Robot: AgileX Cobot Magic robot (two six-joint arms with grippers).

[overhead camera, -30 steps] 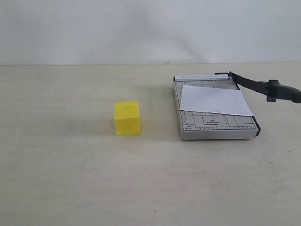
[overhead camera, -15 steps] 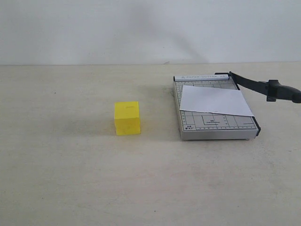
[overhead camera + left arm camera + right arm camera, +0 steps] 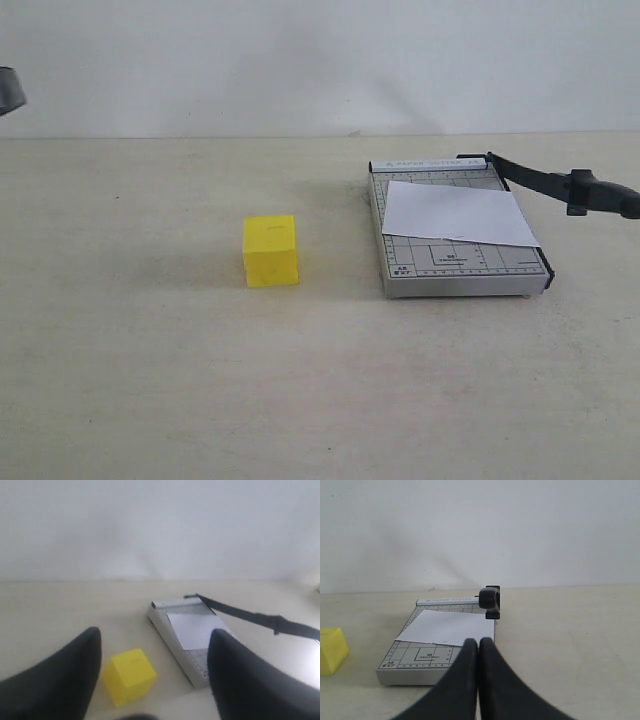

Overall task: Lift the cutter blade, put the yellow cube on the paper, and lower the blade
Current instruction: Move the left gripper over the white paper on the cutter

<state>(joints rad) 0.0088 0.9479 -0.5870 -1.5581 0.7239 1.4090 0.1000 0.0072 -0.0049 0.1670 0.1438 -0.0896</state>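
**Blade Raised, Cube Off the Paper**

Exterior view: The solid bright yellow cube stands on the beige table. It is at 9 o'clock of the small grey gridded trimmer base and well apart from it. The plain white paper sheet lies skewed on that base. The long black cutter blade is raised, slanting from its hinge at the base's 1 o'clock corner out towards 3 o'clock. A dark grey machine fragment shows at the frame's 10 o'clock edge; I cannot tell which part it is.

Left wrist view: The left claw hangs above the table, its black fingers spread wide with nothing between them. The yellow cube rests untouched beside the base.

Right wrist view: The right claw is pressed tight together and grips nothing. Beyond it the blade's rounded black handle shows end-on above the base's edge.
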